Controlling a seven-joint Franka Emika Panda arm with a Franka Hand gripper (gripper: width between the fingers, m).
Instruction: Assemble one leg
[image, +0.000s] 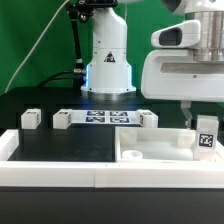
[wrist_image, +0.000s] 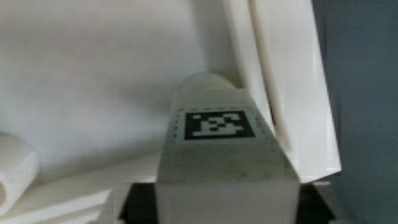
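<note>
Four small white legs show in the exterior view, and one of them is up off the table. That leg hangs under the robot's big white hand on the exterior view's right, with its black-and-white tag facing the camera. It sits just over the near right corner of the large flat white tray piece, which lies on the black table. The fingers come down on each side of the leg and pinch it, though they are small and partly hidden here. The other three legs lie on the table, well apart from the held one: one far toward the exterior view's left, one beside the marker board, and one at the board's other end. A long white border wall runs along the front. The robot's white base stands behind the board. The wrist view shows things the other view does not. It looks straight down the held leg, so the tag on it looks big and clear. Dark finger pads press the leg's sides near the picture's edge. Past the leg is the tray's white floor and its raised rim, with the leg's far end close to that rim. I cannot tell if it touches the tray.
</note>
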